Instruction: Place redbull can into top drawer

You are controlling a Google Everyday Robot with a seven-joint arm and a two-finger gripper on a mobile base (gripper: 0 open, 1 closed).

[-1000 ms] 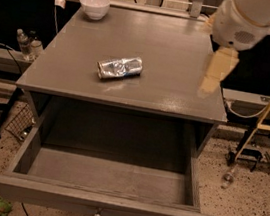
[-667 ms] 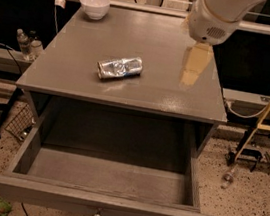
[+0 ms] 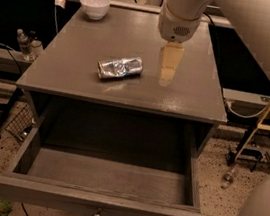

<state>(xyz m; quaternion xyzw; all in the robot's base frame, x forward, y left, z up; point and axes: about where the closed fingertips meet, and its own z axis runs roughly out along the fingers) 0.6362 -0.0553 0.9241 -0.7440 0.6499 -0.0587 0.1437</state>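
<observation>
The redbull can (image 3: 120,68), silver with bluish patches, lies on its side on the grey cabinet top (image 3: 85,37), left of centre. The top drawer (image 3: 110,174) is pulled wide open below, its inside bare, with a small round knob (image 3: 97,214) on its front panel. My gripper (image 3: 169,64) hangs from the white arm above the cabinet top, just right of the can and apart from it, holding nothing.
A white bowl (image 3: 94,6) stands at the back left corner of the cabinet top. Bottles (image 3: 27,43) and a wire basket (image 3: 21,122) are on the left. A yellow-framed stand (image 3: 264,124) and cables are on the right floor.
My arm and gripper have moved left across the cabinet top, from near its right edge toward the can. The can and drawer have not moved.
</observation>
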